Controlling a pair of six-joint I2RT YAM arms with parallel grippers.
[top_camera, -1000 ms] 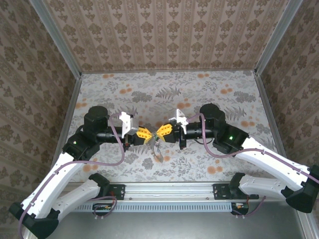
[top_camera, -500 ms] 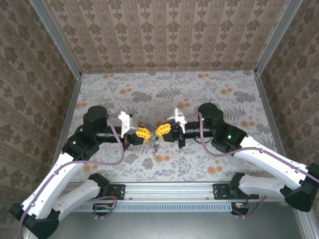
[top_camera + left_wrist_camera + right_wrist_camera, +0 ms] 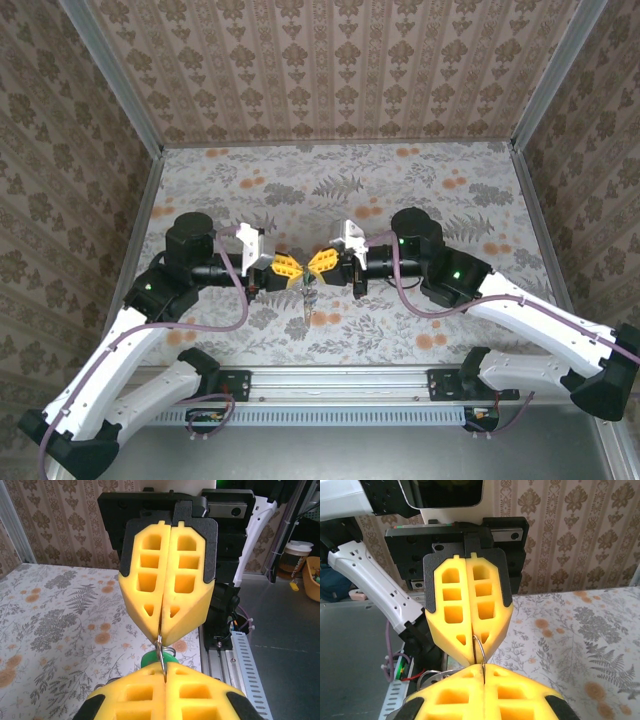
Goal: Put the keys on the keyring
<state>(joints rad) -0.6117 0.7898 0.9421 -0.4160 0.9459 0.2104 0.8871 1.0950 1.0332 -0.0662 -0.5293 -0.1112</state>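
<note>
My two grippers meet tip to tip above the middle of the table. In the top view the left gripper (image 3: 292, 268) and the right gripper (image 3: 318, 262) are both shut. A thin grey keyring (image 3: 160, 647) runs between their yellow tips. In the left wrist view it leaves the right gripper (image 3: 161, 636) and enters the shut left gripper (image 3: 165, 669). The right wrist view shows the same wire loop (image 3: 480, 644) bridging the left gripper (image 3: 479, 656) and right gripper (image 3: 483, 669). A green key head (image 3: 150, 659) hangs just under the ring. The keys (image 3: 308, 298) dangle below the tips, and a silvery piece (image 3: 430, 678) shows underneath.
The floral table cloth (image 3: 400, 190) spreads behind the grippers, with patterned walls on three sides. A metal rail (image 3: 340, 385) runs along the near edge between the arm bases.
The right gripper has moved only slightly left, its tips still close to the left gripper's. The hanging keys have shifted slightly left. Both grippers stayed shut.
</note>
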